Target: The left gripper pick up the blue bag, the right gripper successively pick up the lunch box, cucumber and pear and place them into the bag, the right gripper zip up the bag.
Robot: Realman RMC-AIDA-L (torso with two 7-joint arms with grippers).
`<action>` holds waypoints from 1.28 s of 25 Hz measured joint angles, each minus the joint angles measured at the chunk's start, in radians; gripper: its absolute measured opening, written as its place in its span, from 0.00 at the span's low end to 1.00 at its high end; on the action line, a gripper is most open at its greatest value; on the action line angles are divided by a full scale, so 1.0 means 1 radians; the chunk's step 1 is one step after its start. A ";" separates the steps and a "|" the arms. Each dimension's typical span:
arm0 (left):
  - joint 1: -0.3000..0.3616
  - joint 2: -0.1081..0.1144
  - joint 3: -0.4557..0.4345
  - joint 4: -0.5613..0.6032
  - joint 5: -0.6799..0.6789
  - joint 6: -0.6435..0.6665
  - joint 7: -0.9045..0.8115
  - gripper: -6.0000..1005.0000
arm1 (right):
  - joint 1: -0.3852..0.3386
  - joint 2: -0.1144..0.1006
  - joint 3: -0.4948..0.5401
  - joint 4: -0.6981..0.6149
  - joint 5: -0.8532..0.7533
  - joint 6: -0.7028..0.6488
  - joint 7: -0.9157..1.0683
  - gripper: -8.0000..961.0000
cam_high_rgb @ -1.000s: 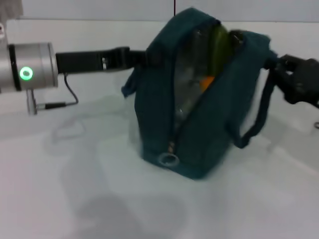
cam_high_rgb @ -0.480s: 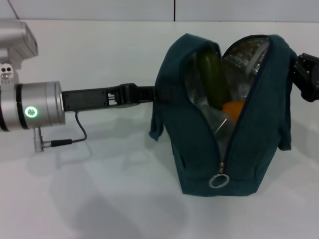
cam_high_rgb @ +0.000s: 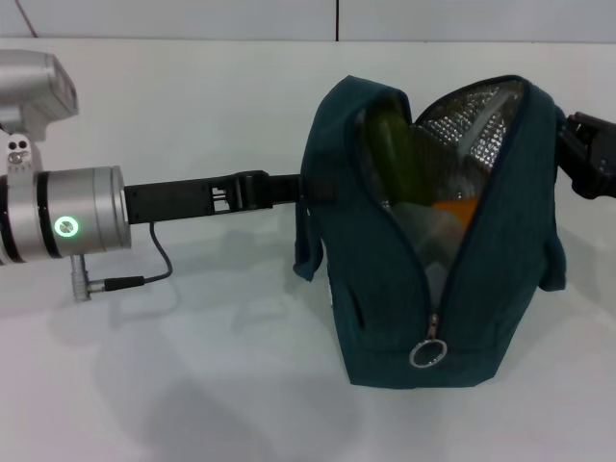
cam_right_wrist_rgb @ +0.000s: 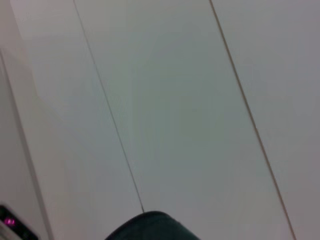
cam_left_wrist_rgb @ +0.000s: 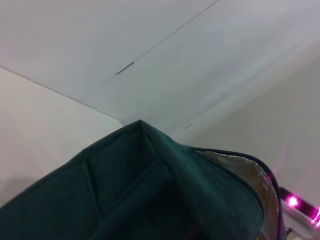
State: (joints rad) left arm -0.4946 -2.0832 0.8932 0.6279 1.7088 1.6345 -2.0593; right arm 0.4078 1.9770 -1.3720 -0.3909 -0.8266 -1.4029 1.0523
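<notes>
Three items sit inside the blue bag [cam_high_rgb: 438, 289] standing on the tabletop [cam_high_rgb: 192, 385]; it is soft and loaded, so I hold its sides. Left gripper [cam_high_rgb: 300, 189] grips one side; right gripper [cam_high_rgb: 577, 154] grips the other

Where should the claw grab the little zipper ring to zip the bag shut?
Probably pinch the metal ring itself, coming in from the front. It dangles free at the low end of the zipper on the blue bag, sticking out from the fabric, so claw fingers can close across it, then pull up.
</notes>
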 joint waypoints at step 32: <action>0.038 0.002 -0.053 -0.025 0.000 -0.070 0.085 0.08 | 0.084 -0.042 0.014 0.001 -0.538 -0.526 0.056 0.76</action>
State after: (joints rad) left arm -0.4569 -2.0815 0.8405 0.6028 1.7085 1.5645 -1.9742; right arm 0.4914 1.9349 -1.3577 -0.3901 -1.3646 -1.9285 1.1087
